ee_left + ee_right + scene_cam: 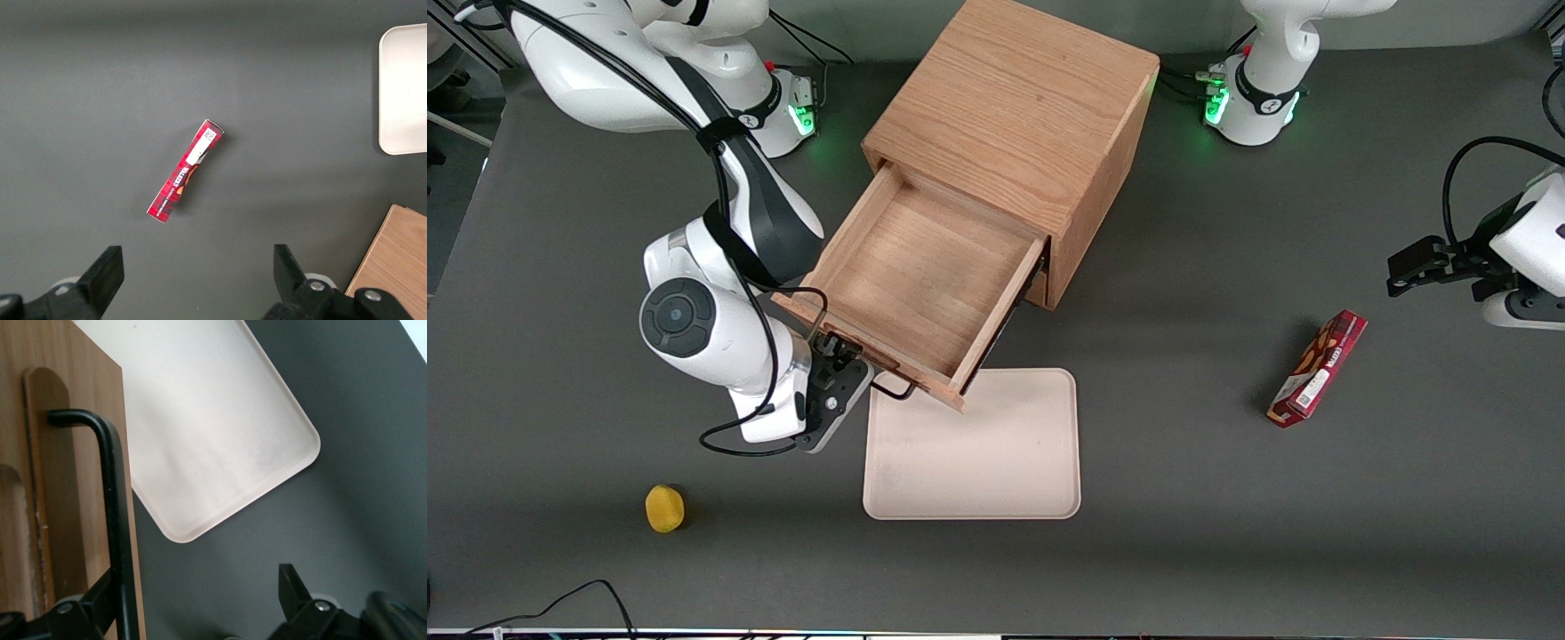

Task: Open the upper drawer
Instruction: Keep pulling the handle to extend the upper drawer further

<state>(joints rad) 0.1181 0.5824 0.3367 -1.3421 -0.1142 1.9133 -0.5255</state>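
The oak cabinet [1014,107] stands mid-table, and its upper drawer [925,276] is pulled far out, showing an empty light-wood inside. The thin black wire handle [894,391] sticks out from the drawer's front. My gripper [845,364] is at that front, at the end of the handle toward the working arm's end of the table. In the right wrist view the gripper [193,603] is open. The handle bar [110,487] runs down the drawer front [67,400] close beside one of the fingers [93,607], while the second sits far apart from it.
A pale tray [978,453] lies on the table nearer the front camera than the cabinet, its edge under the drawer front; it shows as the tray [213,433] in the wrist view. A yellow object [664,508] and a red box [1318,368] lie apart.
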